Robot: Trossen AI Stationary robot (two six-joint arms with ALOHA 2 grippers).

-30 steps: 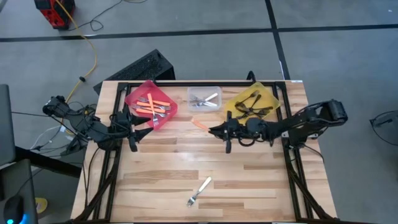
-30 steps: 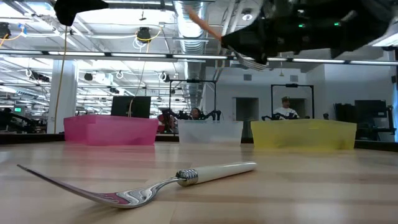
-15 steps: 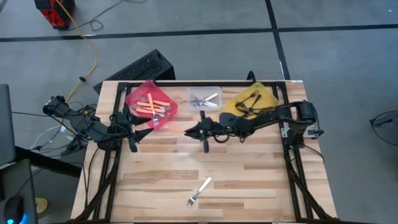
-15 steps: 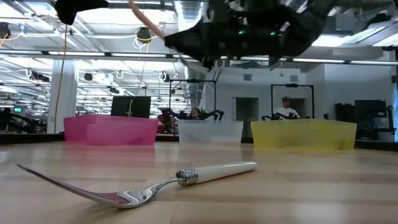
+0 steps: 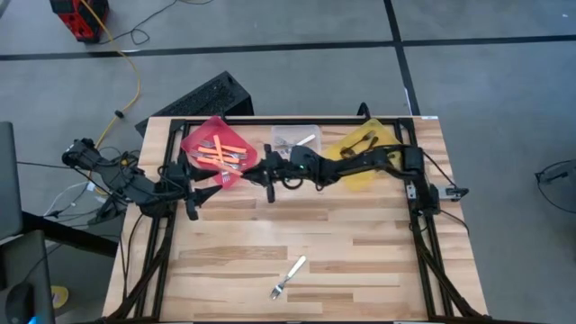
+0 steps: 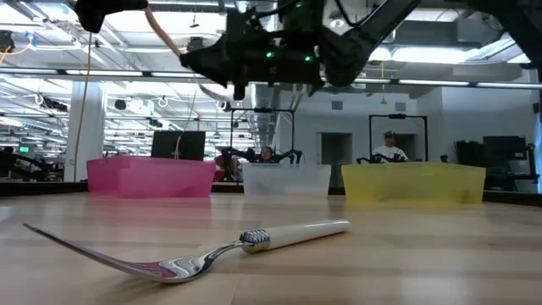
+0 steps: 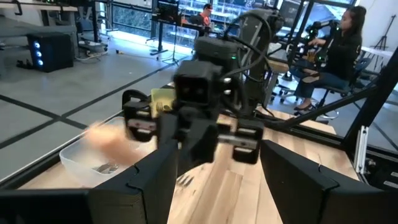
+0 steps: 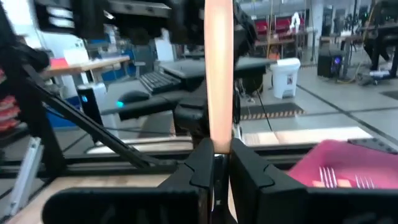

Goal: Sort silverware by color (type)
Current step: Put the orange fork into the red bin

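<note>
The right gripper (image 5: pixel 262 168) hangs above the desk (image 5: pixel 360 252), its jaws pinched narrow on an orange-handled fork (image 8: pixel 218 74) whose handle sticks out past them, the red bin (image 5: pixel 219 150) of orange forks lying just ahead. The left gripper (image 5: pixel 202 187) waits beside that bin, jaws wide and empty. A white-handled fork (image 6: pixel 203 251) lies on the desk, well apart from both.

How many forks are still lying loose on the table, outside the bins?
1: a white-handled fork near the table's front edge, lying flat. One more orange-handled fork is up in the right gripper, not on the table.
</note>
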